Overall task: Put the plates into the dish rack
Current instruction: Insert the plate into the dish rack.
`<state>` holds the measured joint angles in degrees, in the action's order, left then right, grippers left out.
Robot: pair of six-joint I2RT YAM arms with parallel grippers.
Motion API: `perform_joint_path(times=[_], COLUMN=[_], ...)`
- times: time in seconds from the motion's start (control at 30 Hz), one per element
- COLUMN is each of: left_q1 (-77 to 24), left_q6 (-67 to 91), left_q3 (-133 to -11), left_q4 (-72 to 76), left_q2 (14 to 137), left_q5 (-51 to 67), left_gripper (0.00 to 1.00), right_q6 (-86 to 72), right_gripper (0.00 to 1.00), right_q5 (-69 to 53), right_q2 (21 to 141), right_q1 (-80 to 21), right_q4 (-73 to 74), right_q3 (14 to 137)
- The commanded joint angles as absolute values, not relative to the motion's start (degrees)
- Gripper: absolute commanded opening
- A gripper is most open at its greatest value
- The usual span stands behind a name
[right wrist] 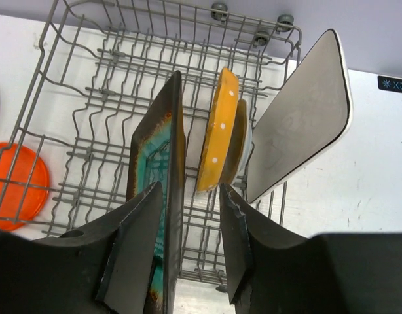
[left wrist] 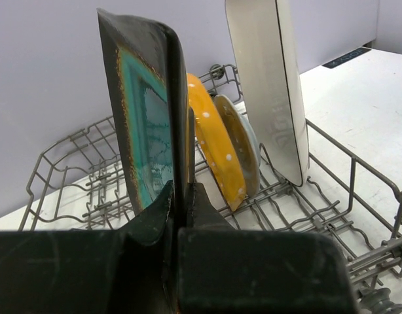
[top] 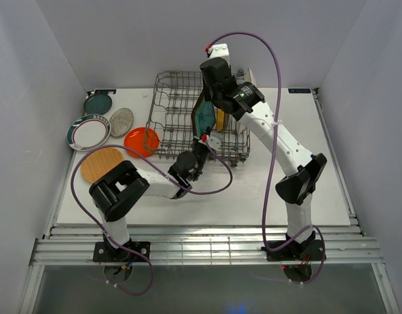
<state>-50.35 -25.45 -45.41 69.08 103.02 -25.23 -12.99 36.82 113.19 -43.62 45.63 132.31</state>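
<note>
Your white counter (top: 253, 190) has the wire dish rack (top: 167, 125) sitting mid-back. Left of it you've got 5 lying flat: teal plate (top: 97, 103) at the far corner, speckled grey plate (top: 121, 119) nxt to it, teal-rimmed white plate (top: 88, 132), orange plate (top: 141, 141) right by the rack, wood-tone plate (top: 101, 163) nearest you.

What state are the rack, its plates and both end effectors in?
Grey wire dish rack: partly loaded.
Dark teal-centred square plate: upright in rack.
Left end effector: shut on its edge.
Right end effector: open around it.
Yellow dotted round plate: racked upright.
Tan round plate: racked upright.
Pale blue plate: racked, mostly hidden.
White rectangular plate: racked, leaning.
</note>
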Motion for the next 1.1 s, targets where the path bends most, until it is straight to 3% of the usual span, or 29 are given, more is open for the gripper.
perform_joint_path(times=[0.0, 0.1, 0.2, 0.43, 0.6, 0.8, 1.07], left_q1=[-49.8, -49.5, -48.5, -44.5, -42.6, -39.1, -37.4], left_q6=[-26.3, -25.6, -23.7, -16.0, -14.1, -10.5, -9.8], left_q3=[-46.3, -46.1, -45.9, -45.4, -45.9, -47.2, -50.2], left_q4=[82.3, 83.5, 83.3, 82.0, 81.9, 81.3, 80.5], left_q2=[102.0, 102.0, 101.4, 98.8, 98.7, 98.0, 98.7], left_q5=[-27.0, -26.7, -25.6, -20.6, -17.5, -12.2, -8.1], left_gripper=[0.00, 0.00, 0.00, 0.00, 0.00, 0.00, 0.00], right_q6=[-12.8, -12.8, -12.8, -13.4, -14.1, -15.7, -17.6], right_gripper=[0.47, 0.47, 0.53, 0.80, 0.92, 0.94, 0.94], right_q5=[37.6, 38.1, 38.1, 39.5, 40.7, 38.8, 37.0], right_q2=[110.3, 109.8, 108.9, 104.4, 96.1, 83.2, 74.8], right_q1=[-43.8, -43.8, -43.8, -43.8, -43.8, -43.8, -43.9], right_q4=[42.6, 42.6, 42.1, 40.9, 36.8, 29.7, 24.6], right_q3=[133.3, 133.2, 132.4, 127.8, 118.1, 99.2, 85.7])
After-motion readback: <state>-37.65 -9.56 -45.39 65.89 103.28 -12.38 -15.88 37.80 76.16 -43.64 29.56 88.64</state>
